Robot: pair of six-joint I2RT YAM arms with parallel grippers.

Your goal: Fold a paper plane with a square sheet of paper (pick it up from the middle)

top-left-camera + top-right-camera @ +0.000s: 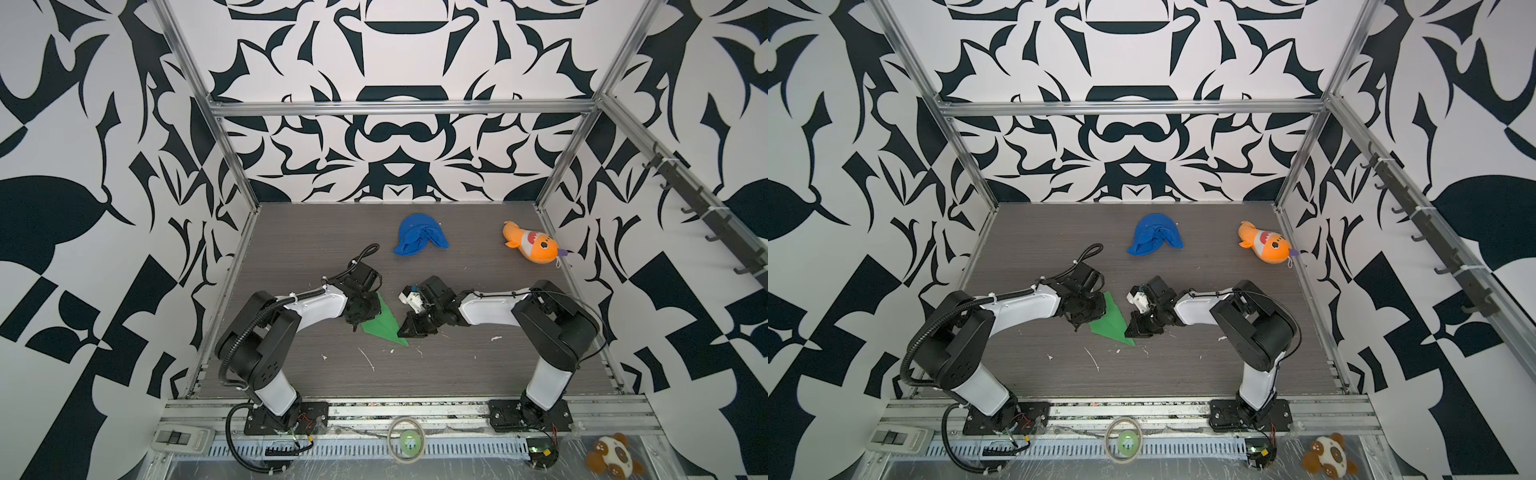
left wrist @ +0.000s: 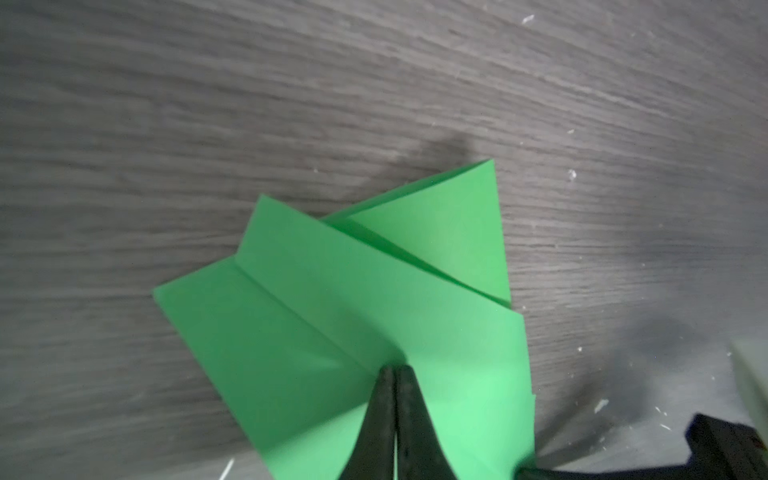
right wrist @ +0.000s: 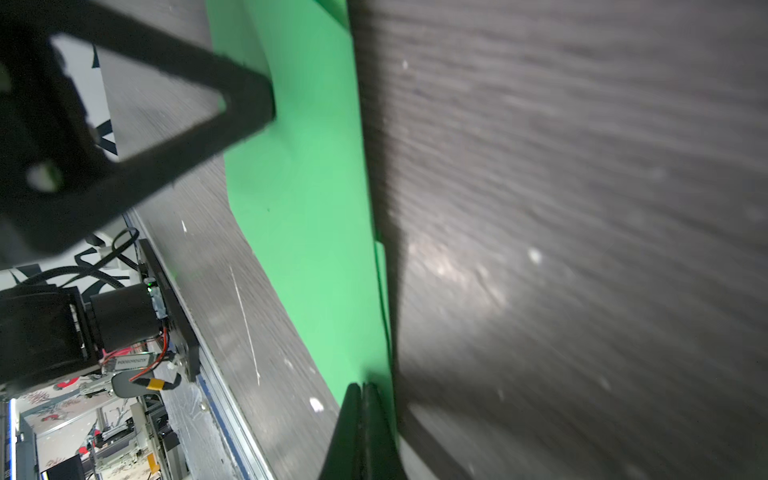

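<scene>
Pinches plane (image 1: 380, 323) ridge with left gripper (image 2: 392, 374), fingers clamped on it, probably for a middle lift; rests right gripper (image 3: 365, 388), fingers together, at the edge just beside, seemingly steadying

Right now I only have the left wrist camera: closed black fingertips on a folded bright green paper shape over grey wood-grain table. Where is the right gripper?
Observer: The right gripper is shut, with its tips at the edge of the bright green paper plane nearest the right arm.
Operator: Anything on the table behind the paper?
Observer: A crumpled blue cloth lump lies farther back, well apart from the paper.
</scene>
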